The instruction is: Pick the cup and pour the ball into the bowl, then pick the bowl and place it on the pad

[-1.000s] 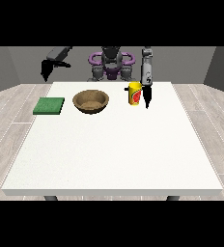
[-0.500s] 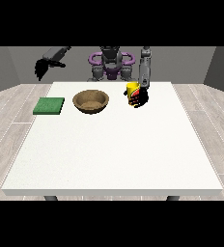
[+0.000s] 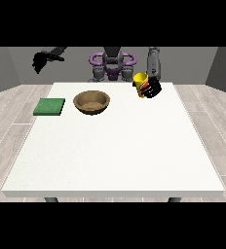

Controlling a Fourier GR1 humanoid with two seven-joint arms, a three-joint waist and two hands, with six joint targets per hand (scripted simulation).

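Note:
A yellow cup [image 3: 141, 80] with a red band hangs tilted above the table's far right part. The hand at the view's right [image 3: 153, 88] has its black fingers curled round it. The ball is not visible. A brown wooden bowl [image 3: 91, 102] stands upright on the table, left of the cup and apart from it. A green square pad [image 3: 49, 107] lies flat near the table's left edge, left of the bowl. The hand at the view's left [image 3: 39, 61] is raised high beyond the table's far left corner, away from all objects.
The white table [image 3: 115, 151] stretches wide towards the camera. The robot's torso [image 3: 112, 65] stands behind the far edge. Grey wood floor surrounds the table.
The hand at the view's right has closed on the cup and lifted it off the table, tilting it. The hand at the view's left has risen further up and outward.

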